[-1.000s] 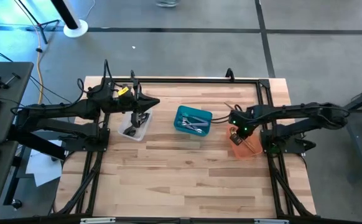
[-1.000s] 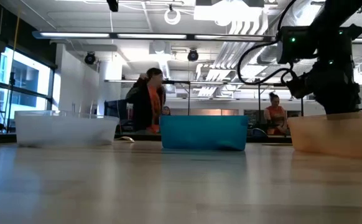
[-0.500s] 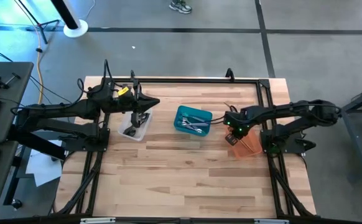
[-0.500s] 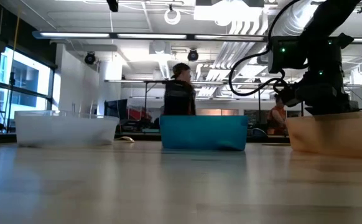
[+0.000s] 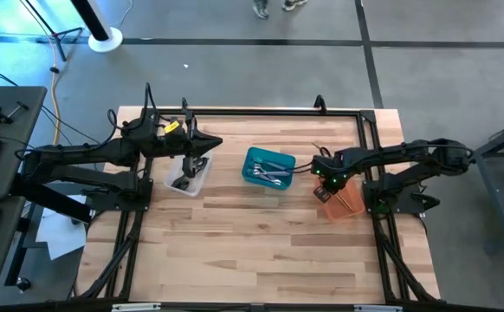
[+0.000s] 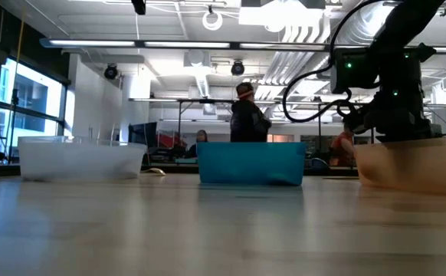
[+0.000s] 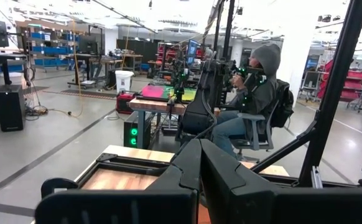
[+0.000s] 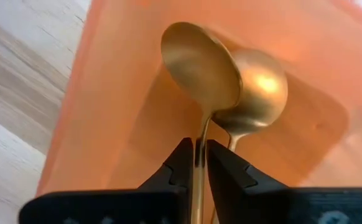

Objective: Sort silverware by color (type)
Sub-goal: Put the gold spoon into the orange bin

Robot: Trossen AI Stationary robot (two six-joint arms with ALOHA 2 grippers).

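Observation:
My right gripper [image 5: 325, 179] points down into the orange bin [image 5: 349, 206] and is shut on a gold spoon [image 8: 201, 68]. A second gold spoon [image 8: 262, 87] lies on the bin's floor, partly under the first one's bowl. In the low view the bin's wall [image 6: 411, 165] hides the fingertips. Silver silverware [image 5: 269, 172] lies in the teal bin [image 5: 254, 156]. Dark pieces [image 5: 183, 182] lie in the clear bin [image 5: 176, 173]. My left gripper [image 5: 217, 143] is shut and holds nothing. It points level, above the clear bin. My right gripper pinches the gold spoon's thin handle [image 8: 199, 140] between its two fingers, a little below the bowl. The fingers come from above, pointing down into the orange bin. The spoon's bowl [image 8: 196, 59] lies over the other spoon's bowl; whether they touch, I cannot tell.
The three bins stand in a row across the table's far half, with bare wood [image 5: 252, 243] on the near side. A black frame [image 5: 252, 111] runs along the table's edges. Beyond the table, a person [image 6: 247, 115] walks by and another [image 7: 255, 93] sits.
My right gripper has gone down into the orange bin and a little toward the table's left edge, taking the gold spoon with it, then kept still. A person in the room behind has walked toward the right.

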